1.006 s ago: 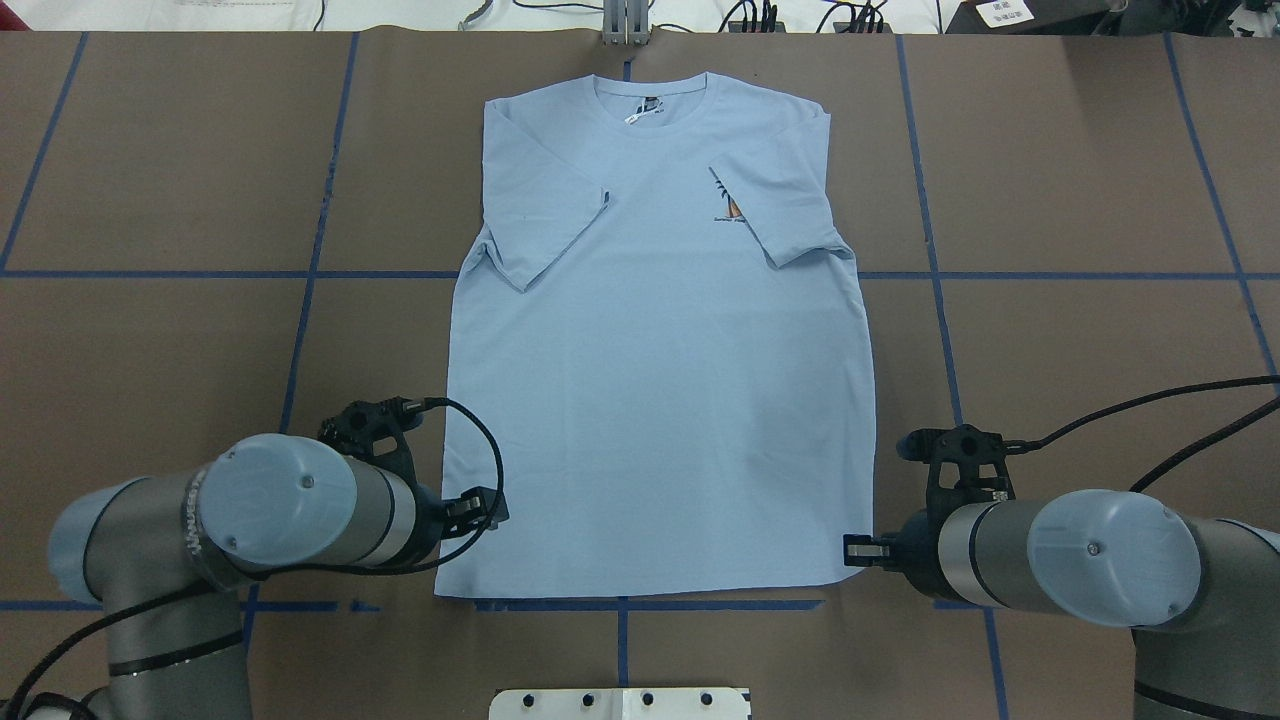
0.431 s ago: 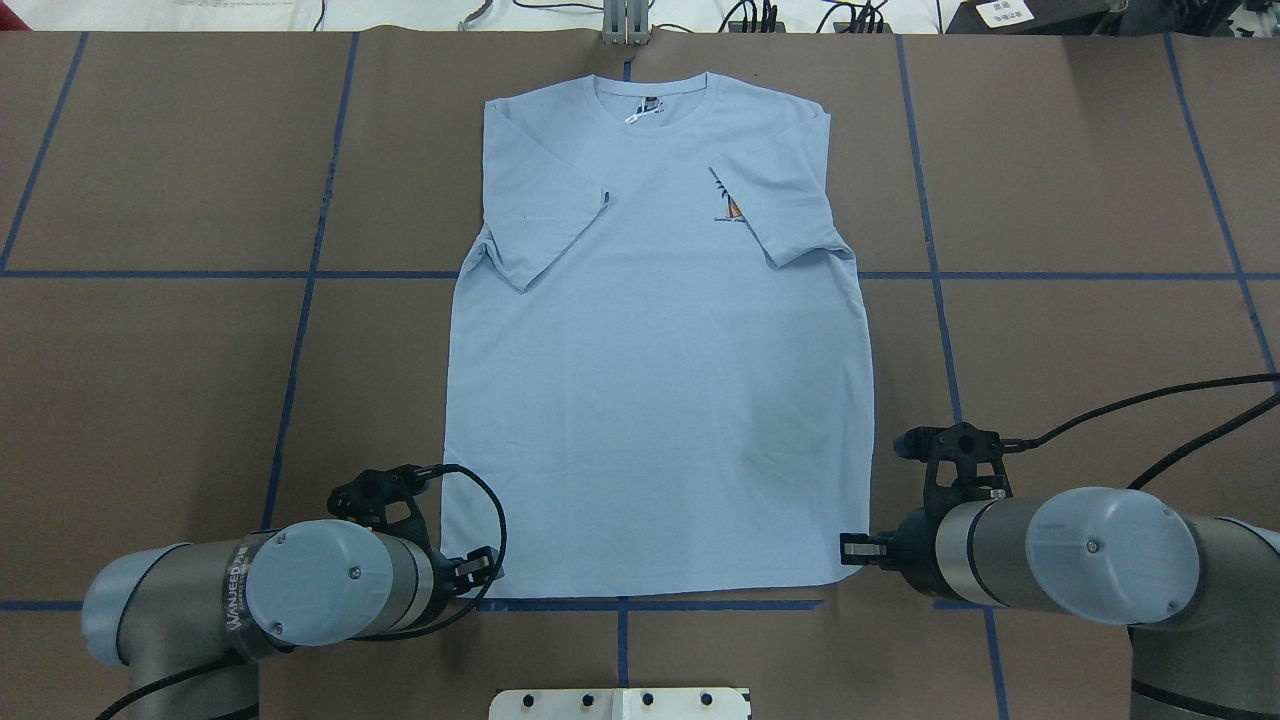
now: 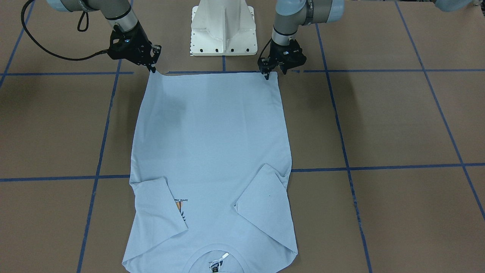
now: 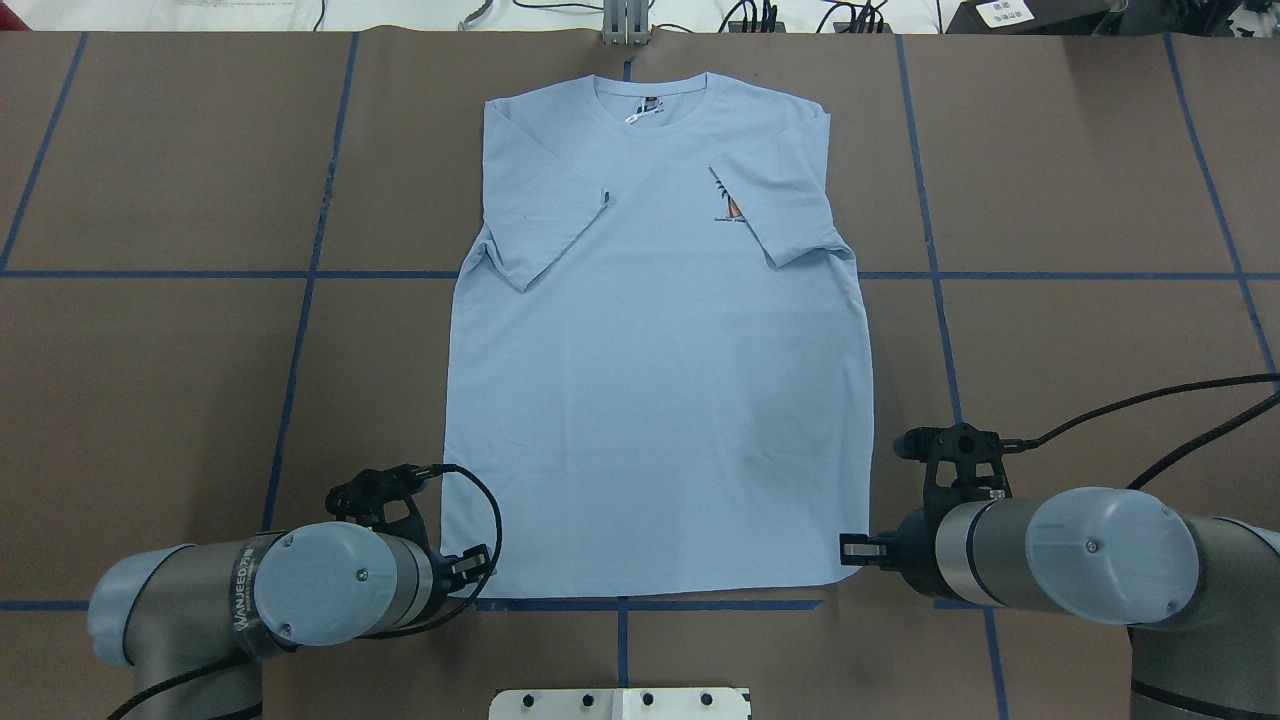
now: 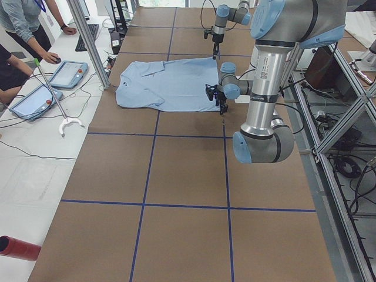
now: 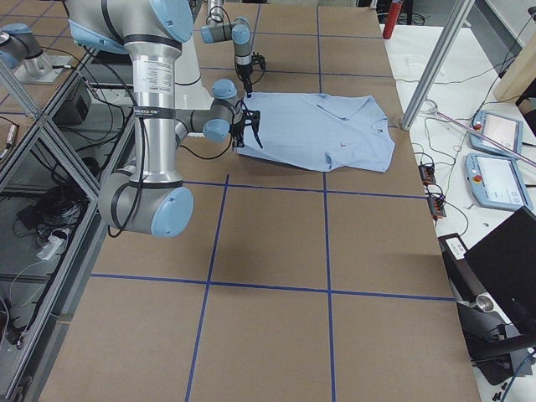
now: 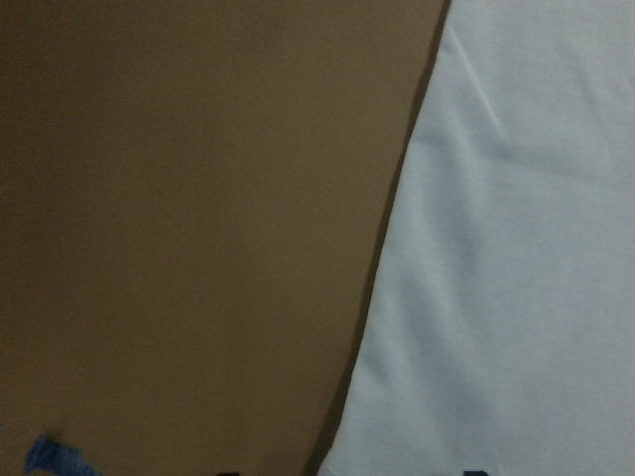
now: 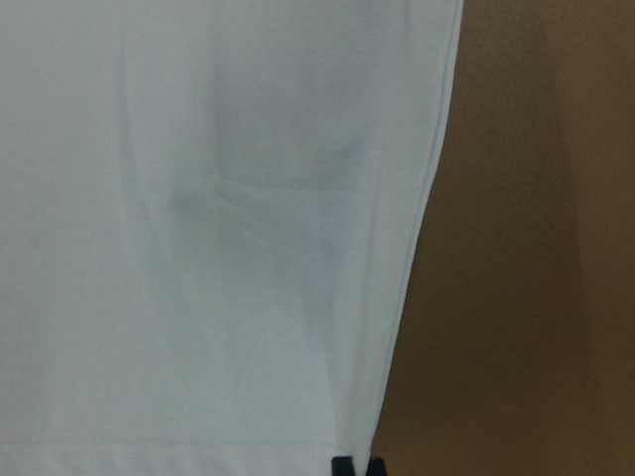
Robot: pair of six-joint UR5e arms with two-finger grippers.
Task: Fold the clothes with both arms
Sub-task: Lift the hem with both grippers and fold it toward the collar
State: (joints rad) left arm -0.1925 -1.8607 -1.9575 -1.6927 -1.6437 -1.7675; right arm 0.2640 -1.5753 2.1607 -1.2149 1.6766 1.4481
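Brown-papered table [image 3: 398, 121], blue tape grid [image 3: 379, 167]. Right gripper [image 3: 152, 68] pressed together on hem corner of T-shirt [image 3: 212, 144]. Left gripper [image 3: 268, 72] spread, straddling other hem corner, one fingertip [image 7: 476, 473] seen over cloth. T-shirt laid flat, chest up, sleeves folded inward, collar away from robot. White pedestal base [image 3: 223, 28] near hem.

Brown-papered worktop [image 4: 150, 400], gridded with blue tape lines [image 4: 312, 270]. White pedestal base [image 3: 222, 28] at near edge, centre. Far side: white bench [image 5: 35, 176] with two tablets [image 5: 67, 73], keyboard [image 5: 88, 36], person [image 5: 23, 17] standing by. Red cylinder [image 5: 17, 248] at its left end.
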